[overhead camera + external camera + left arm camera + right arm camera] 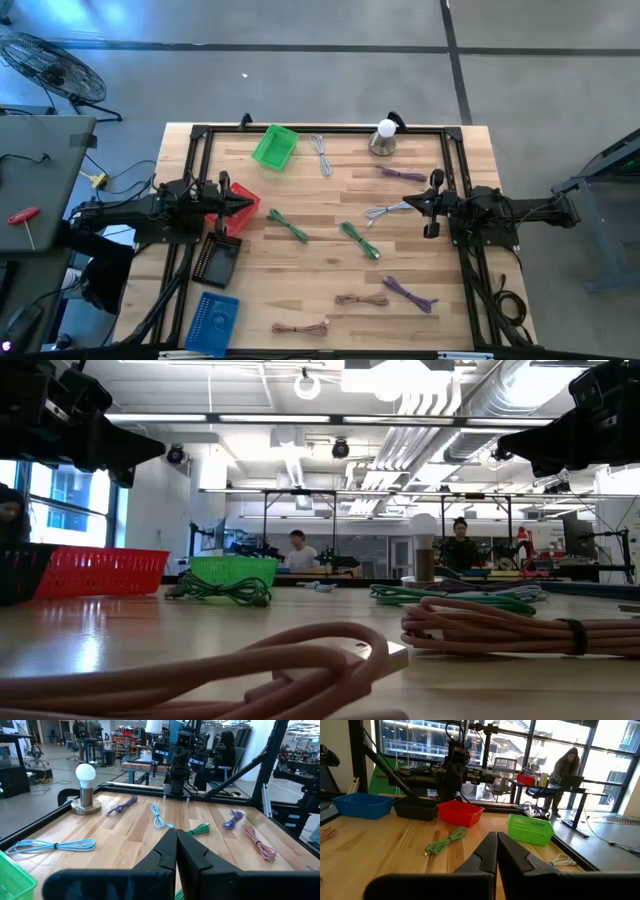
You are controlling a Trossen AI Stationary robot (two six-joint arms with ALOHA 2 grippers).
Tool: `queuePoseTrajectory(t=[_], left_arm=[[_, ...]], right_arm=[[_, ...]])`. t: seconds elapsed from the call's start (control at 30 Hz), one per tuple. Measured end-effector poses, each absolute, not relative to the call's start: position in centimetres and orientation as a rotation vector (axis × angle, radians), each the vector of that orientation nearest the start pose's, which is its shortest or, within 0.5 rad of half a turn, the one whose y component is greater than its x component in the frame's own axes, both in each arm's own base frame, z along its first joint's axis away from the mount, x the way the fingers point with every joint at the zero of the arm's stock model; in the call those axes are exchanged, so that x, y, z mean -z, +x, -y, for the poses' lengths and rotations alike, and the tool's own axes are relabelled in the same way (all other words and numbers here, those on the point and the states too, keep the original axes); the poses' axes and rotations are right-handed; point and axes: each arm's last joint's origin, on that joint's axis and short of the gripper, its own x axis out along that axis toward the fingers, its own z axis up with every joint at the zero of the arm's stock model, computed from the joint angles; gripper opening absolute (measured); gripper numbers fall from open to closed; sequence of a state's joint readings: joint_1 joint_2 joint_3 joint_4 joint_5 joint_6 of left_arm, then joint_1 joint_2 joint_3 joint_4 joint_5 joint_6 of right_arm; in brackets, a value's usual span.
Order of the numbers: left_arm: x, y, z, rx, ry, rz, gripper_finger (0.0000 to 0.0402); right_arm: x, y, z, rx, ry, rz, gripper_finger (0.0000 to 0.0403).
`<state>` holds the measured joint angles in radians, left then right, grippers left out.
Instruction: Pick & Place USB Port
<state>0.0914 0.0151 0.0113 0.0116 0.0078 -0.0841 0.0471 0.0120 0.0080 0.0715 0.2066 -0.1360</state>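
Ahead of my left tool, whose fingers are pressed together on nothing, the bundled USB cables lie scattered across the worktop. The closest candidate, I judge, is the green cable, lying flat just beyond the fingertips; a second green cable sits further out, between the two tools. The red basket stands beneath the left tool and the green basket off to its side, with the black tray and blue basket on the other side.

These bundles look light, limp and springy, so I expect them to sag and swing once lifted. I would take one across its tied middle, where the loops are thickest, rather than at a loose plug end.

Both arms are stretched level from opposite edges, wrists pointing at each other, held well above the wood. The right tool is likewise closed and empty, with the pale blue cable just in front of it.
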Motion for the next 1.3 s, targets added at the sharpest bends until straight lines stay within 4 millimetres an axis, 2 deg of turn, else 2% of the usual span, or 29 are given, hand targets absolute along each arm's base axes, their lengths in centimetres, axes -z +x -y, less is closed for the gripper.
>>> queuePoseTrajectory(t=[1.3], left_arm=[[-16.73,9.76,-0.87,-0.083,-0.084,0.012,0.0000]], right_arm=[[-17.56,9.70,0.13,0.168,-0.165,0.088,0.0002]])
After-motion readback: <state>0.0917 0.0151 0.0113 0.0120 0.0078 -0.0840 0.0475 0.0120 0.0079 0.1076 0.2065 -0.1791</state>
